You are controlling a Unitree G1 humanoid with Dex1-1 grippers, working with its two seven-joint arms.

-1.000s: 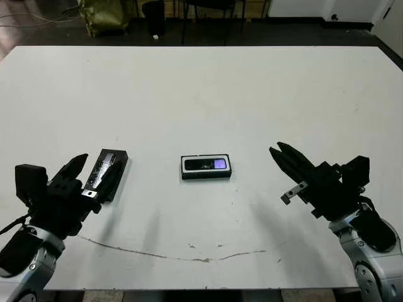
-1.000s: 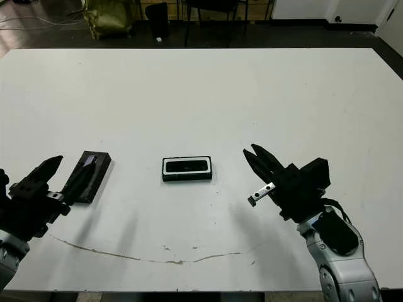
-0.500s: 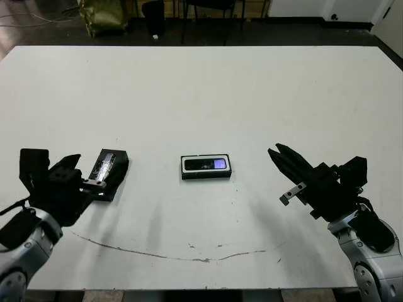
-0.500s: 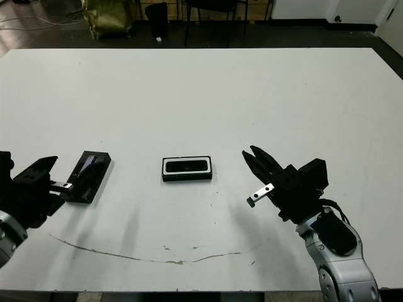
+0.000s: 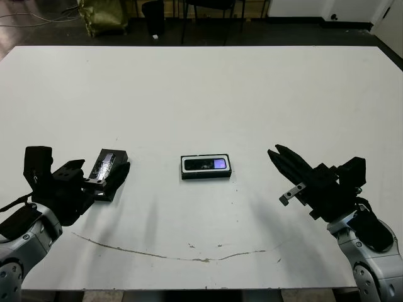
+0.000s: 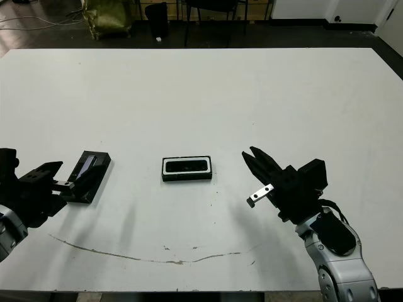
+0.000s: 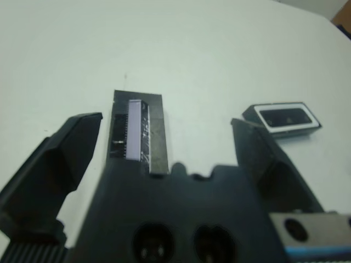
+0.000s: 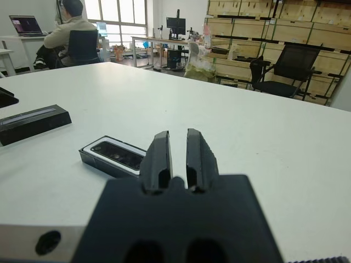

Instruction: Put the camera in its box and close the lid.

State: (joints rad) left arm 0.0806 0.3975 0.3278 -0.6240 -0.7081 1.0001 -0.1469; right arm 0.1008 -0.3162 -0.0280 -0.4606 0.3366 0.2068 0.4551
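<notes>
Jaws: my left gripper (image 7: 164, 159) spread wide, hovering above the near end of the lid (image 7: 137, 131), not yet pinching; my right gripper (image 8: 176, 156) pressed nearly together, holding nothing.

Lid: flat on the table (image 5: 201, 88), grey strip up, well left of the box (image 5: 206, 167).

Box: open; the camera (image 5: 208, 165) appears already seated inside.

Step in hand, as I judge it: take the lid. Advice: centre fingers on its long edges, close evenly, lift level, align over box.
</notes>
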